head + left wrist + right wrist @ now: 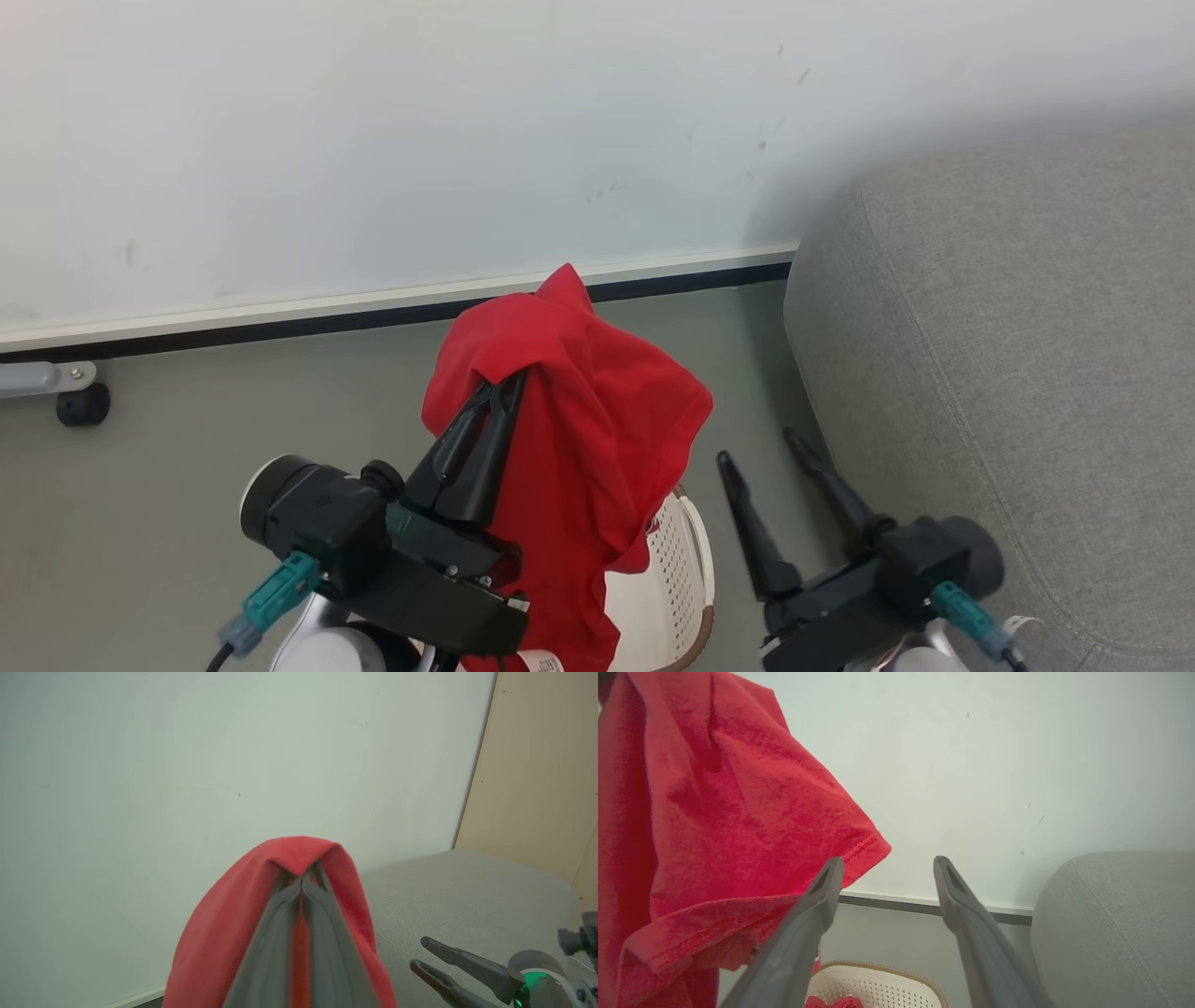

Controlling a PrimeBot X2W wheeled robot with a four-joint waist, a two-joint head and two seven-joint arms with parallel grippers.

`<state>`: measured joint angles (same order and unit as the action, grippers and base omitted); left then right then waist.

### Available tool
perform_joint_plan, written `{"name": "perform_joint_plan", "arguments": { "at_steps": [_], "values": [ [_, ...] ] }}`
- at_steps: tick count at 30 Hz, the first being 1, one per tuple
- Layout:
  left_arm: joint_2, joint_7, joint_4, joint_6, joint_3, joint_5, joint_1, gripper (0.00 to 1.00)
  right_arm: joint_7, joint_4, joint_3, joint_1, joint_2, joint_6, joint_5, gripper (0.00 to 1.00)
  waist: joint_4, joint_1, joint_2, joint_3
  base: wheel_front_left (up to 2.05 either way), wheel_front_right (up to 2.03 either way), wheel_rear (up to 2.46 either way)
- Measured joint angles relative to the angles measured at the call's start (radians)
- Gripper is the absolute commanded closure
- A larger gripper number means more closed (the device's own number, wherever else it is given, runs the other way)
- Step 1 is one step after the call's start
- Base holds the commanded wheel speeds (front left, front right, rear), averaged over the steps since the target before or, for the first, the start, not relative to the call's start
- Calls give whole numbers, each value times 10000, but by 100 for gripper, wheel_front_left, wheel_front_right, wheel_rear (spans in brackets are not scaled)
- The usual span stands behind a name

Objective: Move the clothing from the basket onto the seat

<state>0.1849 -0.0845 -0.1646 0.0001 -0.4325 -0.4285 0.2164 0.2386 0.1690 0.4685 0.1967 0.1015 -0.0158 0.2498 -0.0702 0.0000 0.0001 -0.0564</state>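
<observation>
My left gripper (499, 390) is shut on a bright red piece of clothing (588, 439), held up above the basket (677, 569); the fabric drapes over the fingers and hangs down. In the left wrist view the closed gripper (301, 879) pinches a fold of the red clothing (219, 942). My right gripper (758, 446) stands open and holds nothing, between the hanging garment and the grey seat (1027, 373). The right wrist view shows the open right gripper (888, 861), the clothing (714, 812) to its left, the cream basket (882, 984) below with more red fabric (831, 1002) inside, and the seat (1111, 933) at right.
A white wall with a dark baseboard (373, 313) runs behind the basket. A black caster wheel (82, 403) sits on the grey floor at far left. A beige panel (537, 765) rises behind the seat (467, 891).
</observation>
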Motion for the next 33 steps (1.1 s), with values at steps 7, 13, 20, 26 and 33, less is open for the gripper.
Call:
{"name": "perform_joint_plan", "arguments": {
  "at_steps": [7, 13, 20, 26, 33],
  "values": [
    [-8, 54, -2, 21, 0, -12, 0, 100, -161, -658, 763, 2, -117, 349, -79, 0, 12, 0, 0, 31, 0, 0, 0],
    [-33, 125, -12, 81, -48, -13, -1, 100, -437, -1243, 1661, 5, -234, 786, -84, 0, 44, 0, 0, 38, 0, 0, 0],
    [-54, 211, -50, 81, -127, -12, 1, 100, -890, -1218, 2418, 317, -295, 965, -38, 0, 121, 0, 0, 3, 0, 0, 0],
    [-174, 215, -94, 38, -282, -13, 26, 100, -1220, -527, 2522, 1001, -309, 966, -38, 0, 253, 0, 0, -38, 0, 0, 0],
    [-190, 215, -153, 0, -337, -13, 28, 100, -1459, 405, 2619, 1749, -326, 1041, -17, 63, 373, 0, 0, -89, 0, 0, 0]
  ]
}}
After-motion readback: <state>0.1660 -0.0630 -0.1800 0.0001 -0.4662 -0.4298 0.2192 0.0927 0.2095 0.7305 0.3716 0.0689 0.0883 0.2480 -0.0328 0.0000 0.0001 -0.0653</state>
